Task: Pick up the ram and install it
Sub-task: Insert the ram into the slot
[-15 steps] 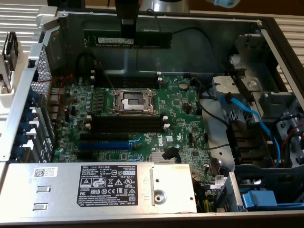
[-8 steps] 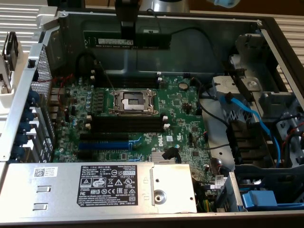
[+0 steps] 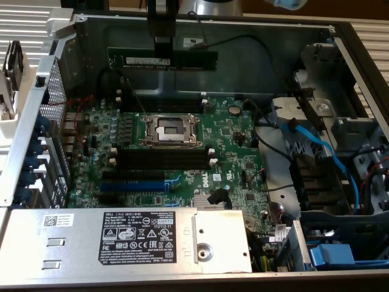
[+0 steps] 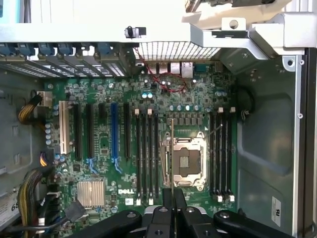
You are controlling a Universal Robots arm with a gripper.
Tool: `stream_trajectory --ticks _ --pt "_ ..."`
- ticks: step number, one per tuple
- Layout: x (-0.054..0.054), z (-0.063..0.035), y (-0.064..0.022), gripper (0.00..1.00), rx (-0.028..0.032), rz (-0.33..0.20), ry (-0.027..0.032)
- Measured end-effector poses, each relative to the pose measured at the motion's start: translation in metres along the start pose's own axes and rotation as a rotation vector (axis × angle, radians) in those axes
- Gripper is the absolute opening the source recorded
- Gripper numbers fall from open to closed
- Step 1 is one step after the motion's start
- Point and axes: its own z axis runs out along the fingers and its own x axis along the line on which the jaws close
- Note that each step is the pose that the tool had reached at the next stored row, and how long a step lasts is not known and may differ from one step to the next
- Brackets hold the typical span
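While my gripper (image 3: 164,44) hangs over the open computer case (image 3: 36,121), its jaws are clenched on the ram (image 3: 182,61), pinching the stick near the middle of its length. In the exterior view the ram sits level and on edge, its whitish label strip facing the camera, in front of the case's far metal wall and raised clear of the green motherboard (image 3: 231,140). It touches none of the sockets. Below it on the board lies the processor socket (image 3: 170,129) with its metal frame, and one bank of black memory slots (image 3: 164,157) with white end clips lies on the near side of that socket. A blue expansion slot (image 3: 132,185) lies nearer the camera, beside the grey labelled power supply box (image 3: 137,234). In the wrist view I see my gripper (image 4: 173,194) with the ram (image 4: 172,148) edge-on as a thin dark line. It runs along the edge of the processor socket (image 4: 184,161), between that socket and the bank of memory slots (image 4: 146,156). The blue expansion slot (image 4: 114,134) stands well apart from the stick.
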Motion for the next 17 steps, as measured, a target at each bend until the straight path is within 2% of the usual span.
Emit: stream_trajectory --ticks 8,13,17 --pt "0.005 0.0131 0.0003 0.12 -0.0001 0.002 0.0002" --pt "0.015 0.0176 0.0002 0.12 0.0 0.002 0.0002" --pt "0.016 0.0222 -0.0018 0.12 0.0001 0.006 0.0002"
